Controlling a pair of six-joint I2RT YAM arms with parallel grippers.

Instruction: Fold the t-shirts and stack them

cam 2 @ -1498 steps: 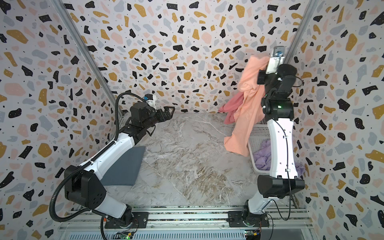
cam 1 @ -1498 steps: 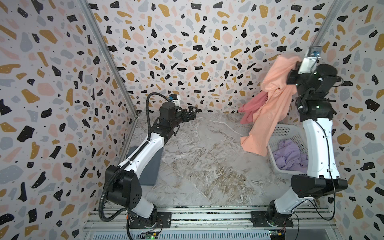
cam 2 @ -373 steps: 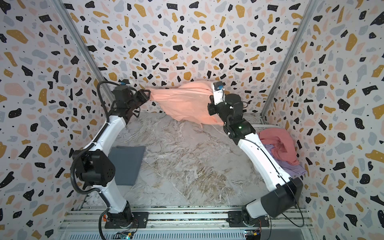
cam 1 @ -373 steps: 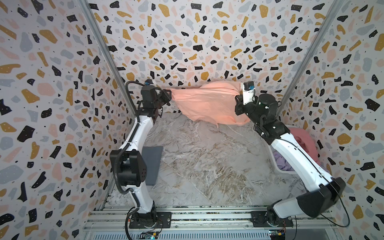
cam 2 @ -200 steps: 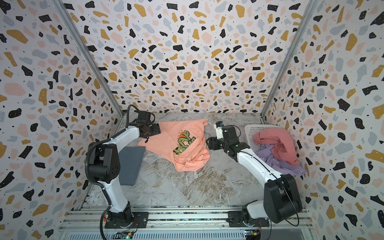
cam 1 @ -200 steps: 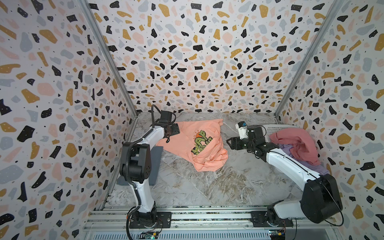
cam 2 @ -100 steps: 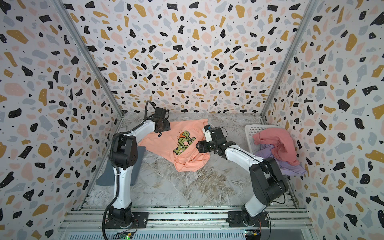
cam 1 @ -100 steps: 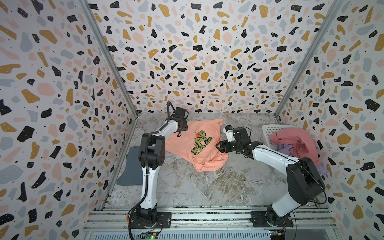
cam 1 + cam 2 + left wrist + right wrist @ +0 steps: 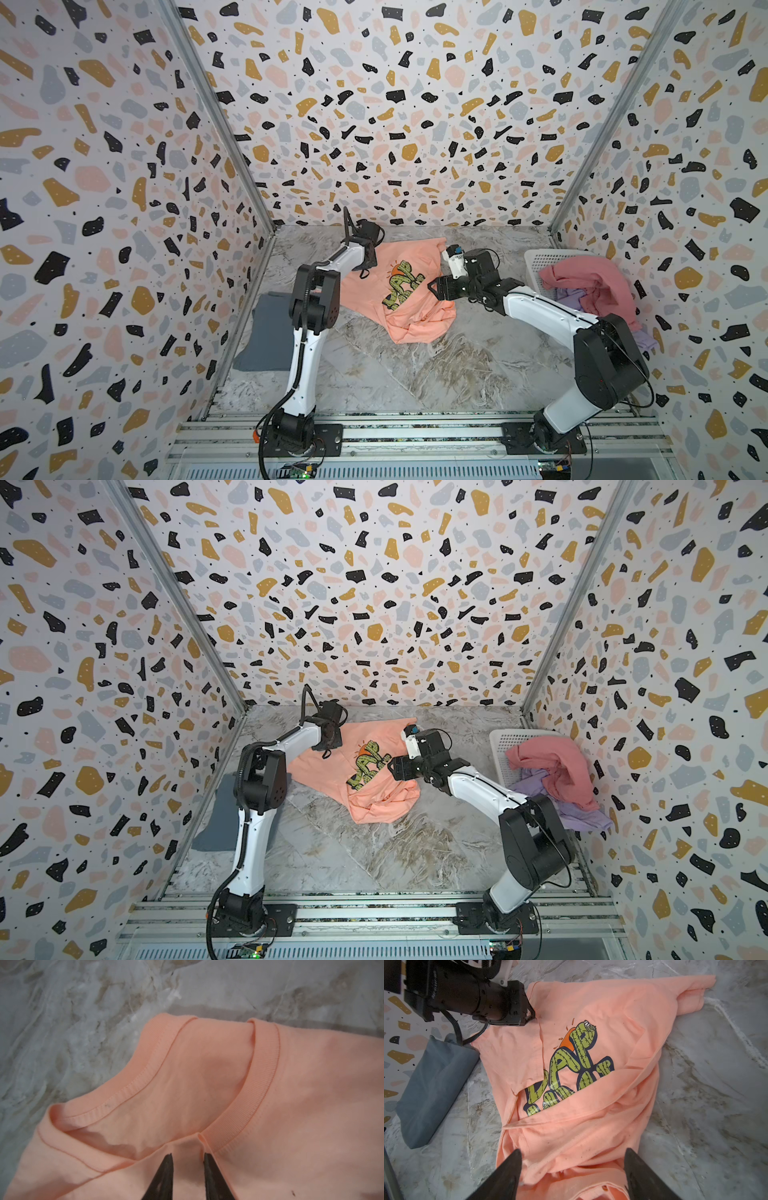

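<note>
peach tee: lying (image 9: 415,320) (image 9: 374,800) mid-desk toward the far side, front facing up, near hem bunching and folding over itself
graphic: green-yellow lettering (image 9: 571,1068) showing face up, with a fold of the tee covering its lower part
collar: ribbed neck (image 9: 259,1084) lying open on the far-left part of the tee, just ahead of the left fingers
left end effector: sitting (image 9: 365,273) (image 9: 188,1164) on the peach tee's far-left shoulder area, jaws drawn almost together and pinching a small ridge of cloth beside the collar
left fingers: dark tips (image 9: 166,1174) pressing into the cloth on either side of the ridge
right end effector: hanging (image 9: 432,289) (image 9: 392,769) (image 9: 573,1167) over the right edge of the peach tee, jaws spread wide and gripping nothing
right fingers: tips (image 9: 506,1172) sitting either side of the bunched hem; cannot tell whether they are touching the cloth
grey tee: lying (image 9: 266,332) (image 9: 216,816) (image 9: 436,1088) folded flat at the left edge of the desk by the wall, left of the peach tee; the left arm is partly hiding it in both top views
basket: standing (image 9: 540,259) (image 9: 505,742) at the far right of the desk
rose tee: draping (image 9: 590,278) (image 9: 552,762) in a heap over the basket
lavender tee: lying (image 9: 582,816) (image 9: 569,297) under the rose tee, spilling out on the near side
desk: marble-look top (image 9: 436,374) showing bare in the near half
</note>
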